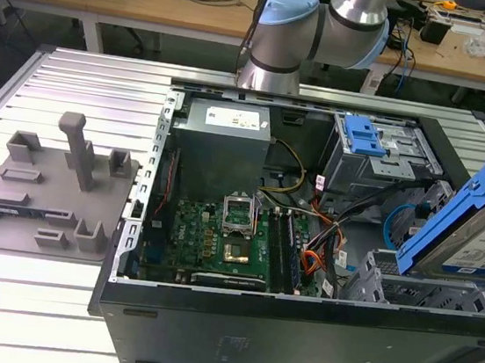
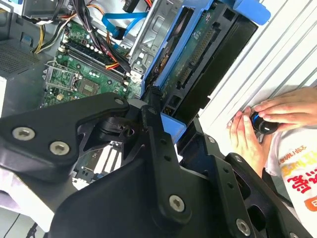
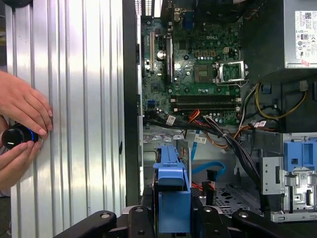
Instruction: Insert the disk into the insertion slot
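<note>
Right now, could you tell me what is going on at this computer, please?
The robot arm's gripper is shut on the disk in its blue carrier and holds it tilted over the light grey drive cage slot at the exterior view's right of the open computer case. The disk is not yet inside. Beside the case, a person's hands hold a small black knob at the metal table.

Power supply label (image 3: 305,32), shirt print (image 2: 297,173) (both unreadable)
</note>
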Controlling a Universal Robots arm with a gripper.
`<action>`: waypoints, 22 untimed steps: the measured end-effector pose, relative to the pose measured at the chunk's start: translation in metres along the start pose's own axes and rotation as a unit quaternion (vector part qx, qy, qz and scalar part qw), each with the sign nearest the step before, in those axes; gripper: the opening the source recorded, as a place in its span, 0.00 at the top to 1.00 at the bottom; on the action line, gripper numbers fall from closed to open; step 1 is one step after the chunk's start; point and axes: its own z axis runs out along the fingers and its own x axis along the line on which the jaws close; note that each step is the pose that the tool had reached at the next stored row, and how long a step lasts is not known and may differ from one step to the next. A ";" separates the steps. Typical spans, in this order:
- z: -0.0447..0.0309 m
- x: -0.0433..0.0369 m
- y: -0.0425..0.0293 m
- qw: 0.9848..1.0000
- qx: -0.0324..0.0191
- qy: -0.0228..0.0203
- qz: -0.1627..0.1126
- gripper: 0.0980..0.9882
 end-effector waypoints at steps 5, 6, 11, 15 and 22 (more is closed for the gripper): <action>0.0011 -0.0076 0.0009 1.000 0.000 0.000 0.000 0.70; 0.0013 -0.0098 0.0011 1.000 0.000 0.000 0.000 0.70; 0.0029 -0.0213 0.0019 1.000 0.000 0.002 0.000 0.70; 0.0042 -0.0266 0.0026 1.000 0.000 0.003 0.000 0.70; 0.0067 -0.0325 0.0033 1.000 0.000 0.005 0.000 0.70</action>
